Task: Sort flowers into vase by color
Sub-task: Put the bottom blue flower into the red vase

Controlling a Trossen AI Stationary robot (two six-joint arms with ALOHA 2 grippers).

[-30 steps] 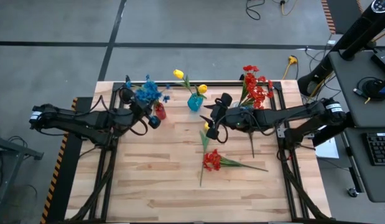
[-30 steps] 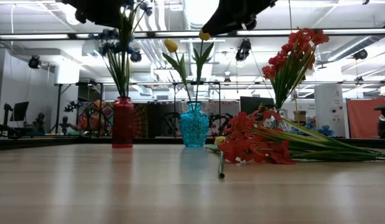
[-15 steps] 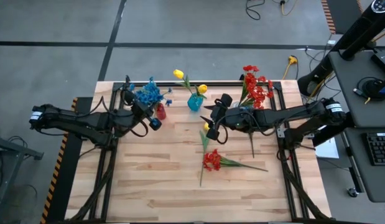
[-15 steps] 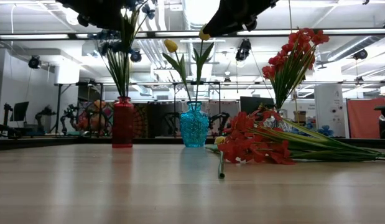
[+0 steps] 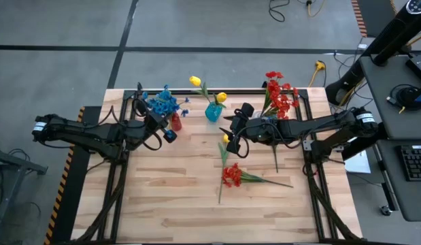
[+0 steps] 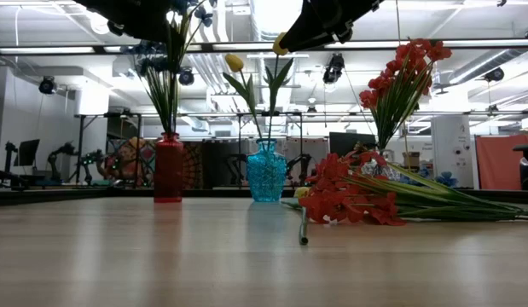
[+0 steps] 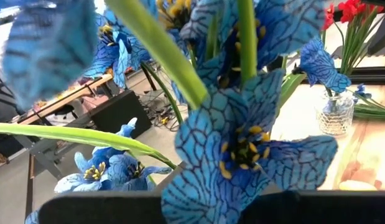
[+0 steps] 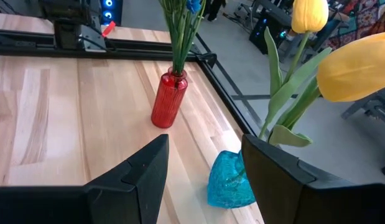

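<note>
Setting: While both of your arms work at the far half of the wooden table, three vases stand in a row along its back edge.
Red vase: holds the blue spray; stems stand upright in its neck, so colour of bloom and vase do not match here.
Left gripper: sits just beside the red vase, under the blue blooms. The left wrist view is filled by blue petals and green stems, with the fingers shut along the bottom edge.
Blue vase: teal glass, centre of the row, already carrying yellow tulips on leafy stems.
Right gripper: hovers in front of the blue vase, fingers about half open in the right wrist view, with nothing between them. A yellow tulip fills that view's edge; you cannot tell whether it touches the gripper.
Clear vase: at the right rear, holding a tall red spray.
Loose flowers: a second red spray lies flat on the table near the middle, stems pointing right, with a yellow bloom just beyond it beside your right gripper.
Judgement: the lying red spray seems the plainest work left to sort.
</note>
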